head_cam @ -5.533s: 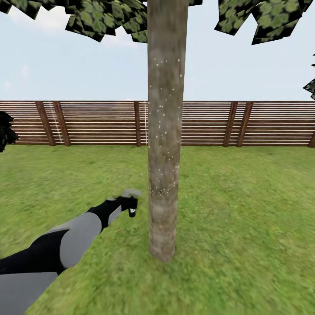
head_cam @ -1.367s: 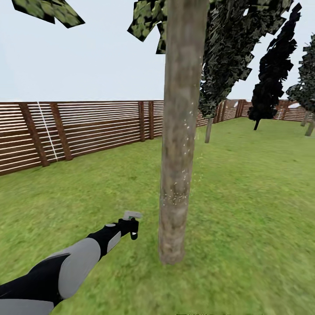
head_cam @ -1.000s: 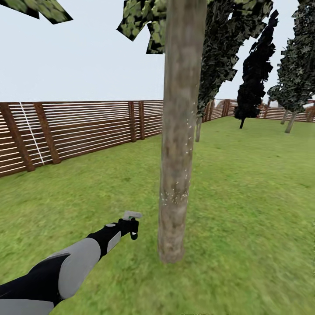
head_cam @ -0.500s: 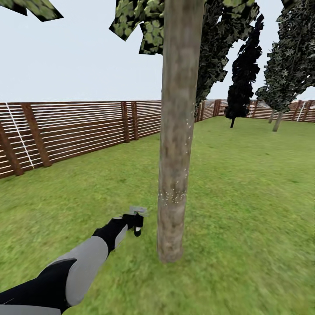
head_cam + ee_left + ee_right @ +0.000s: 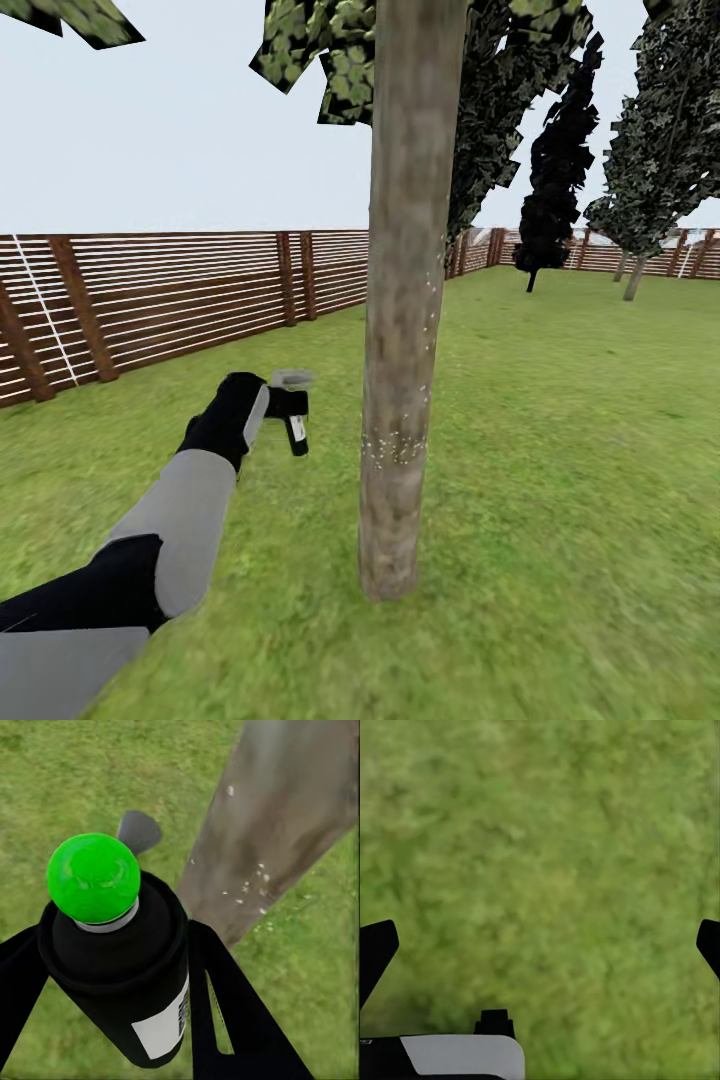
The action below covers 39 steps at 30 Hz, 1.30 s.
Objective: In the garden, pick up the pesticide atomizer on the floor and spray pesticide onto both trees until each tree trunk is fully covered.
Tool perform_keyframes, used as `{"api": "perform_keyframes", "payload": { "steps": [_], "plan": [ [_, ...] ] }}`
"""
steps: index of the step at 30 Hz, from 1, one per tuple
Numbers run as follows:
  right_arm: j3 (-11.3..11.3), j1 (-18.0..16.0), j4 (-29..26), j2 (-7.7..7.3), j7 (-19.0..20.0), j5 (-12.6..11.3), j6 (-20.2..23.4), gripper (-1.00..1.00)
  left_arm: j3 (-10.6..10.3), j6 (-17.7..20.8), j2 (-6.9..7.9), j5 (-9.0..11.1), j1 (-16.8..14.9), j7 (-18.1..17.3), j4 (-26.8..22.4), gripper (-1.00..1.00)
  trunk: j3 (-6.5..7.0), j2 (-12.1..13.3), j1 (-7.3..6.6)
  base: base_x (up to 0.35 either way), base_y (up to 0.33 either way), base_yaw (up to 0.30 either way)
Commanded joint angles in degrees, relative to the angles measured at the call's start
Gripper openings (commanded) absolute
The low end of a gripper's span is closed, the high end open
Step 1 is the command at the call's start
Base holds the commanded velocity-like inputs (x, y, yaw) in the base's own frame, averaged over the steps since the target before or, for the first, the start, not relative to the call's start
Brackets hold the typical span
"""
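Note:
A tree trunk (image 5: 405, 300), mottled grey-brown, rises straight ahead on the garden lawn, with green leaves (image 5: 320, 50) at its top. White pesticide specks (image 5: 395, 445) dot its lower part and right edge. My left gripper (image 5: 280, 405) is shut on the pesticide atomizer (image 5: 297, 435), a small black bottle with a bright green head, held at mid height just left of the trunk. In the left wrist view the atomizer (image 5: 127, 967) sits between my black fingers (image 5: 232, 1012), and the speckled trunk (image 5: 285, 817) is close behind it. My right gripper (image 5: 540, 945) hangs open over grass.
A brown slatted fence (image 5: 150, 300) runs along the left and back of the lawn. Dark cypresses (image 5: 555, 190) stand at the far right behind the trunk. Open grass (image 5: 580, 450) lies to the right of the tree.
The view swung round the trunk earlier and has held still over the last half second. My left arm has lifted the atomizer from near the trunk's base to mid height.

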Motion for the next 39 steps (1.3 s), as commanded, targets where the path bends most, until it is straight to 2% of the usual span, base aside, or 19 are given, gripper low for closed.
{"api": "perform_keyframes", "payload": {
  "steps": [1, 2, 4, 5, 6, 8, 16, 19, 21, 22, 23, 25, 27, 31, 32, 39],
  "plan": [
    [0.1, -0.1, 0.3, -0.03, -0.2, 0.3, -0.4, 1.00, 0.4, 1.9, -0.08, -0.5, -2.7, -0.5, 0.0, -1.00, -0.12, -0.1, 0.02, 0.000, 0.000, 0.000],
    [0.1, -0.1, 0.3, -0.03, -0.2, 0.3, -0.4, 1.00, 0.4, 3.5, -0.08, 0.0, -5.8, -0.6, 0.3, -1.00, -0.12, -0.1, 0.02, 0.000, 0.000, 0.000],
    [0.1, -0.1, 0.3, -0.01, -0.2, 0.3, -0.4, 1.00, 0.4, 6.4, -0.08, 1.1, -8.1, -0.7, 0.3, -1.00, -0.12, -0.1, 0.02, 0.000, 0.000, 0.000],
    [0.1, -0.1, 0.3, 0.00, -0.2, 0.3, -0.4, 1.00, 0.4, 7.9, -0.08, 2.5, -9.5, -0.8, 0.3, -1.00, -0.12, -0.1, 0.02, 0.000, 0.000, 0.000],
    [0.1, -0.1, 0.3, 0.00, -0.2, 0.3, -0.4, 1.00, 0.4, 8.6, -0.08, 3.7, -11.1, -0.8, 0.3, -1.00, -0.12, -0.1, 0.02, 0.000, 0.000, 0.000],
    [0.1, -0.1, 0.3, 0.01, -0.2, 0.3, -0.4, 1.00, 0.4, 9.2, -0.08, 4.6, -14.5, -0.9, 0.4, -1.00, -0.12, -0.1, 0.02, 0.000, 0.000, 0.000],
    [0.1, -0.1, 0.4, 0.01, -0.2, 0.3, -0.4, 1.00, 0.4, 9.5, -0.08, 5.0, -21.9, -0.9, 0.2, -1.00, -0.12, -0.1, 0.02, 0.000, 0.000, 0.000],
    [0.1, -0.1, 0.4, 0.01, -0.2, 0.3, -0.4, 1.00, 0.4, 9.5, -0.08, 5.0, -27.1, -0.9, 2.0, -1.00, -0.12, -0.1, 0.02, 0.000, 0.000, 0.000],
    [0.1, -0.1, 0.4, 0.01, -0.2, 0.3, -0.4, 1.00, 0.4, 9.5, -0.08, 5.0, -29.3, -1.0, 2.9, -1.00, -0.12, -0.1, 0.02, 0.000, 0.000, 0.000],
    [0.1, -0.1, 0.4, 0.01, -0.2, 0.3, -0.4, 1.00, 0.5, 9.5, -0.08, 6.1, -30.2, -2.2, 3.2, -1.00, -0.12, -0.1, 0.02, 0.000, 0.000, 0.000],
    [0.1, -0.1, 0.4, 0.01, -0.2, 0.3, -0.4, 1.00, 0.5, 9.5, -0.08, 8.3, -30.5, -5.0, 3.3, -1.00, -0.12, -0.1, 0.02, 0.000, 0.000, 0.000],
    [0.1, -0.1, 0.4, 0.01, -0.2, 0.3, -0.4, 1.00, 0.4, 9.4, -0.08, 10.5, -30.8, -8.1, 3.3, -1.00, -0.12, -0.1, 0.02, 0.000, 0.000, 0.000],
    [0.1, -0.1, 0.4, 0.01, -0.2, 0.3, -0.4, 1.00, 0.4, 9.4, -0.08, 11.3, -30.8, -9.3, 3.2, -1.00, -0.12, -0.1, 0.02, 0.000, 0.000, 0.000],
    [0.2, -0.1, 0.4, 0.01, -0.2, 0.3, -0.4, 1.00, 0.4, 9.4, -0.08, 11.9, -31.0, -12.6, 3.2, -1.00, -0.12, -0.1, 0.02, 0.000, 0.000, 0.000],
    [0.2, -0.1, 0.4, 0.01, -0.2, 0.3, -0.4, 1.00, 0.4, 9.4, -0.08, 11.9, -31.0, -14.3, 3.3, -1.00, -0.12, -0.1, 0.02, 0.000, 0.000, 0.000],
    [0.1, -0.1, 0.4, 0.01, -0.2, 0.3, -0.4, 1.00, 0.5, 9.3, -0.08, 11.9, -31.1, -15.6, 3.5, -1.00, -0.12, -0.1, 0.02, 0.000, 0.000, 0.000]
  ]
}}
